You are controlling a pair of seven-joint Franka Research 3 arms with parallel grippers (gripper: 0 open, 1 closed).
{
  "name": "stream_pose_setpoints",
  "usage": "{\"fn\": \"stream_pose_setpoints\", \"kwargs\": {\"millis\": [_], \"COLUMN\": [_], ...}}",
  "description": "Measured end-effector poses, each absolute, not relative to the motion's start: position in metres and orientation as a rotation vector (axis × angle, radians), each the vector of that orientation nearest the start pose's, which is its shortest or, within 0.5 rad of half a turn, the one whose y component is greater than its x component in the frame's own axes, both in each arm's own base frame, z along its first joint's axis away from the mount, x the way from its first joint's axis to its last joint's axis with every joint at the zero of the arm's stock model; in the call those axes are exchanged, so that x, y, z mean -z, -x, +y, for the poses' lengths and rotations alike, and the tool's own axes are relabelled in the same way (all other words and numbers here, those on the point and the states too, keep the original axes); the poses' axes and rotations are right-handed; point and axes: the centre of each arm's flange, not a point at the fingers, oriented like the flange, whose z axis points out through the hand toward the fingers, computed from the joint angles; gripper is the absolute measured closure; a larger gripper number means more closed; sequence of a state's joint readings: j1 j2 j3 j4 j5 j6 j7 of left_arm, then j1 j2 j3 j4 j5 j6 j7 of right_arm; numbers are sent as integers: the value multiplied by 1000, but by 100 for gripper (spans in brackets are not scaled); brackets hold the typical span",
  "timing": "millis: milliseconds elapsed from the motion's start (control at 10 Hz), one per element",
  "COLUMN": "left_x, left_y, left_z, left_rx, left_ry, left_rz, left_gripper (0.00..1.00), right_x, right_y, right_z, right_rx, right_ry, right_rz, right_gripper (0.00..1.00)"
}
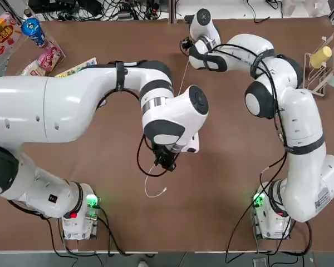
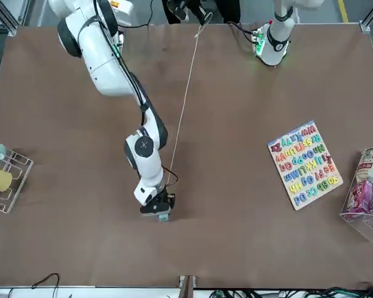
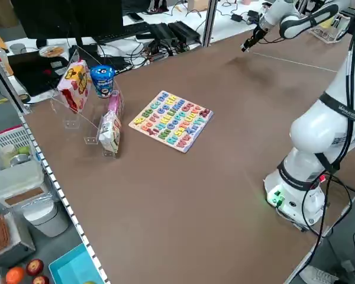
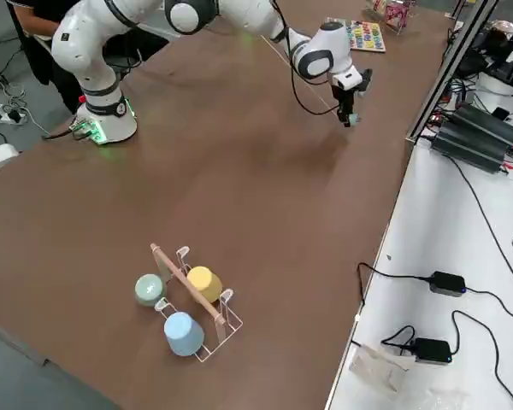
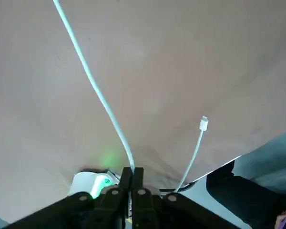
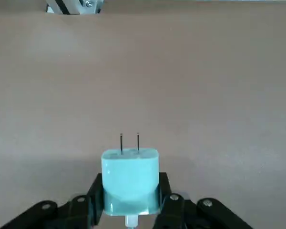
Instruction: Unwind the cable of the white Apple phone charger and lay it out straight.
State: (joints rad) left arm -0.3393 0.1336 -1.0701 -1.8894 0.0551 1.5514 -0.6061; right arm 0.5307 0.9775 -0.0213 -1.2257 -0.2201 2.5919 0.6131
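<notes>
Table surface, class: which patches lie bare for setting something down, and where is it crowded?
Bare: the wide stretch between the cable and the letter puzzle, and between the cable and the cup rack. Crowded: the snack packets beside the puzzle.

The table (image 1: pixel 228 167) is lit evenly and brightly from overhead, with only soft shadows cast beneath the arms. Green indicator lights glow at the arm bases. Both wrist views are washed out and pale, and the table surface is rendered slightly soft in the left wrist view.
</notes>
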Motion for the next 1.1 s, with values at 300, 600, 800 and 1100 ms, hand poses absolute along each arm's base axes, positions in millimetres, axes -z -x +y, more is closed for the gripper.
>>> {"fn": "stream_pose_setpoints", "kwargs": {"millis": [300, 600, 800, 1100], "left_x": [-441, -439, -437, -437], "left_y": [-106, -107, -108, -101], "left_z": [-519, -518, -519, -520], "left_rx": [-378, -380, -386, -395], "left_ry": [2572, 2573, 2573, 2562], "left_rz": [1138, 1137, 1138, 1153], "left_gripper": [96, 96, 95, 93], "right_x": [-199, -177, -175, -172], "right_y": [-681, -676, -676, -680], "right_z": [392, 392, 392, 383], "right_rx": [609, 572, 572, 578], "right_ry": [3024, 3044, 3044, 3054], "right_rz": [-119, -127, -126, -106], "right_gripper": [52, 52, 52, 30]}}
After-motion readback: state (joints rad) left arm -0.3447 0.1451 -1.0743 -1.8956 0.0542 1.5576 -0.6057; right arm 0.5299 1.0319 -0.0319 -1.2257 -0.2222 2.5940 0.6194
